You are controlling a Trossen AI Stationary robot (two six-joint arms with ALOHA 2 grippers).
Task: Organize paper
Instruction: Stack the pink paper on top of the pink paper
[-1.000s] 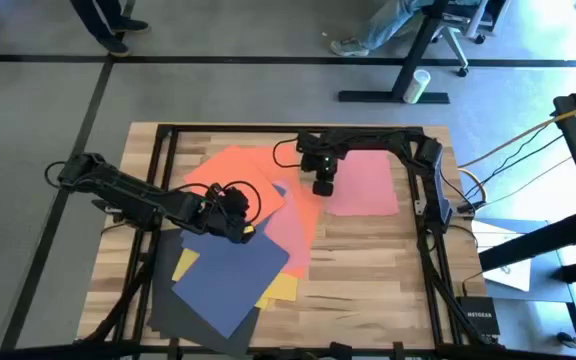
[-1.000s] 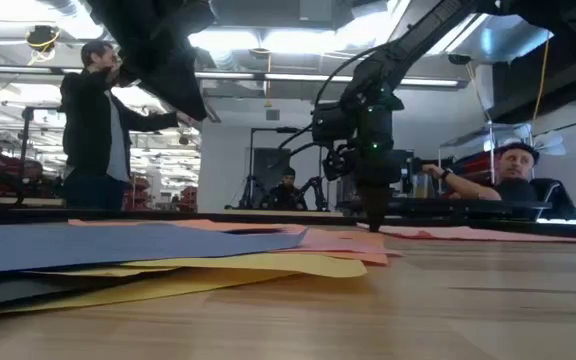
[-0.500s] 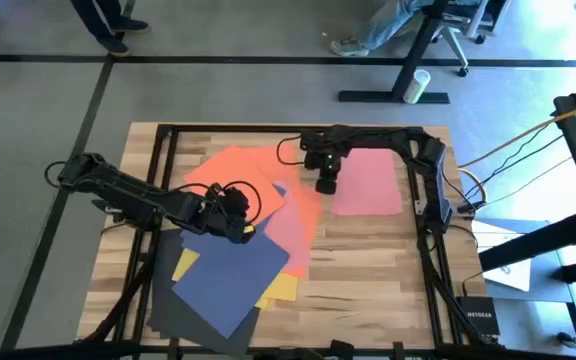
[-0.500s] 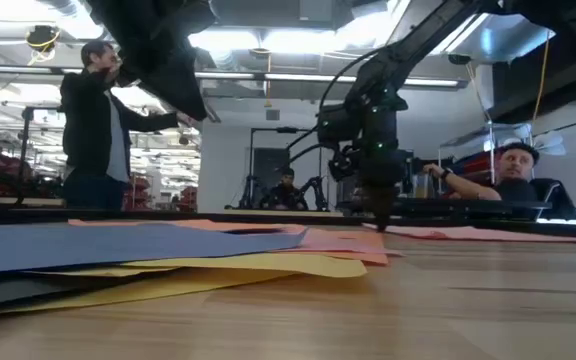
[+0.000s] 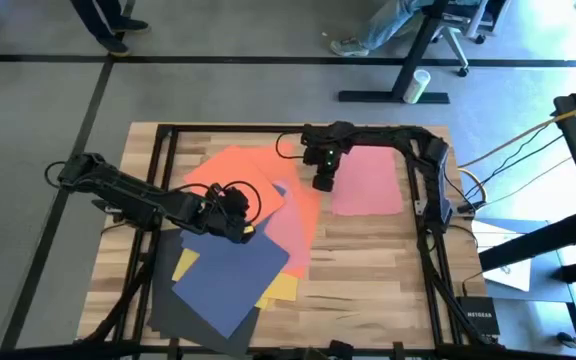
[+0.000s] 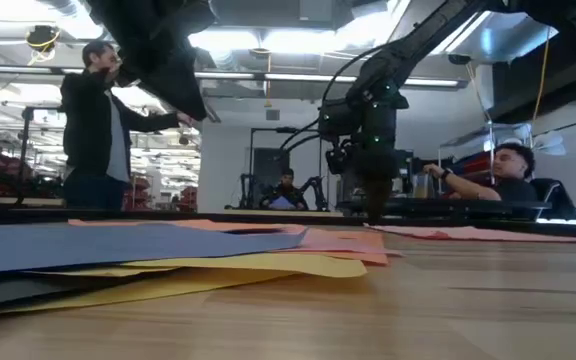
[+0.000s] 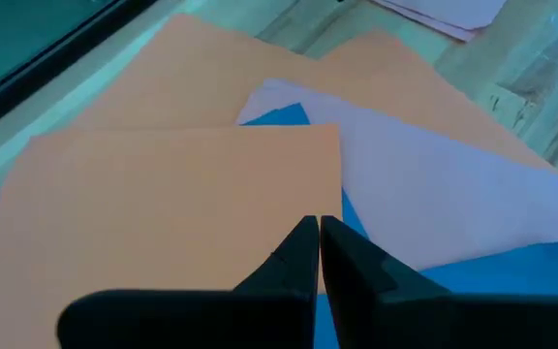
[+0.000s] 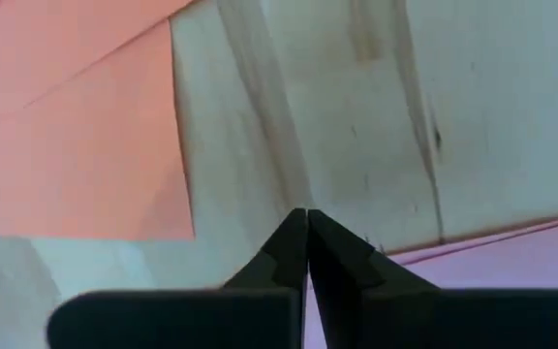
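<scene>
The right pincer (image 5: 323, 182) has its fingers pressed together with nothing between them; its tip hangs over bare wood near the surface's (image 5: 368, 260) far edge, just beside the lone pink sheet (image 5: 368, 180). The left pincer (image 5: 246, 232) is also closed and empty, its tip over the orange sheet (image 5: 230, 170) in the fanned pile of paper (image 5: 230, 265) toward the left edge. Whether either tip touches down cannot be told. The pile's lower sheets are mostly covered.

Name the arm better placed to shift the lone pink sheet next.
Right: its end effector hangs shut at the pink sheet's edge, while the left end effector sits over the pile.
</scene>
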